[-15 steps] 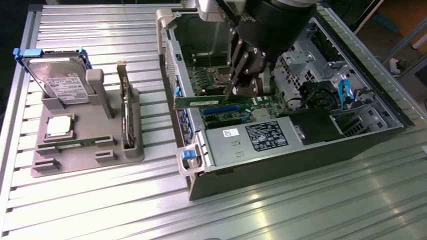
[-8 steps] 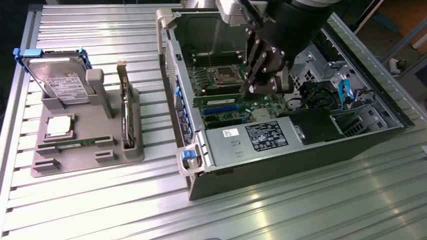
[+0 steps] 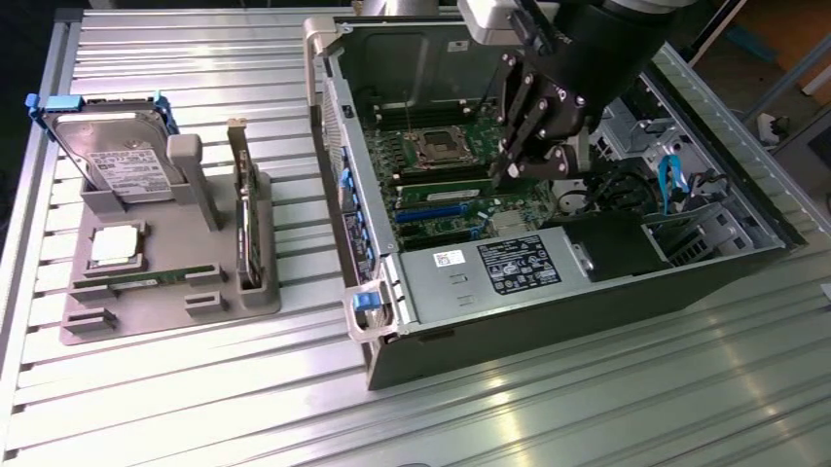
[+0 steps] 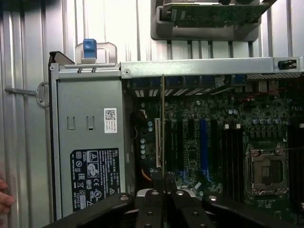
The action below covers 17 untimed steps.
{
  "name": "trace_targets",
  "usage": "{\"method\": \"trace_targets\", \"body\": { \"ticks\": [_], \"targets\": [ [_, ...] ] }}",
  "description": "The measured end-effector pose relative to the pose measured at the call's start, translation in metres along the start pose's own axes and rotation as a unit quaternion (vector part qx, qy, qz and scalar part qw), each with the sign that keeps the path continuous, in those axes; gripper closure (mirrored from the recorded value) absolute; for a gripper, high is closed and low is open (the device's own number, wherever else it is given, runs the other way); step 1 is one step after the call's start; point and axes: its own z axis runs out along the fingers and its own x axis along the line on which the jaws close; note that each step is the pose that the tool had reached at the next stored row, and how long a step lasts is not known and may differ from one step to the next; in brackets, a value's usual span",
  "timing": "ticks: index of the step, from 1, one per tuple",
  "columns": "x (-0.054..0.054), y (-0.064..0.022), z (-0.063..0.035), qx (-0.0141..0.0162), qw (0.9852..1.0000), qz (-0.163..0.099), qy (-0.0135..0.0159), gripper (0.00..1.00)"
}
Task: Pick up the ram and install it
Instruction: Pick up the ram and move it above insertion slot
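Now mid-install, with the pincer (image 4: 164, 192) pinched tight on the ram (image 4: 163, 123), carried edge-on straight out from its tips over the motherboard (image 4: 190, 152), and likely calling next for squaring it to a memory slot (image 4: 231, 156) off to one side, nearer the CPU socket (image 4: 264, 171).

Parts holder (image 3: 195, 304) at the exterior view's left, computer case (image 3: 546, 321) right — the ram (image 4: 163, 123) inside it, over the motherboard (image 3: 454, 209).
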Motion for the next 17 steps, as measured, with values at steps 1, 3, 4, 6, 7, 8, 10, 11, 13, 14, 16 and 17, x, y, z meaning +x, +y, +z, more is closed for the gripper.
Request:
{"method": "trace_targets", "body": {
  "ticks": [1,3,4,6,7,8,10,11,13,14,16,17],
  "targets": [
    [0.000,-0.0020,-0.0001,0.0000,1.0000,-0.001,-0.0002,0.88],
    [0.000,-0.0038,-0.0001,0.0000,1.0000,-0.001,-0.0004,0.88],
    [0.000,-0.0038,-0.0001,0.0000,1.0000,-0.001,-0.0005,0.88],
    [0.000,-0.0038,-0.0002,0.0000,1.0000,-0.001,-0.0004,0.88],
    [0.000,-0.0038,-0.0002,0.0000,1.0000,-0.001,-0.0004,0.88],
    [0.000,-0.0038,-0.0002,0.0000,1.0000,-0.001,-0.0004,0.88],
    [0.000,-0.0038,-0.0002,0.0000,1.0000,-0.001,-0.0004,0.88],
    [0.000,-0.0038,-0.0001,0.0000,1.0000,-0.001,-0.0004,0.88],
    [0.000,-0.0076,-0.0003,0.0000,1.0000,-0.001,-0.0005,0.88],
    [-0.001,-0.0165,-0.0007,0.0000,1.0000,-0.002,-0.0007,0.88],
    [-0.001,-0.0289,-0.0013,-0.0001,1.0000,-0.002,-0.0010,0.88],
    [-0.001,-0.0327,-0.0014,-0.0001,1.0000,-0.002,-0.0011,0.88]
  ]
}}
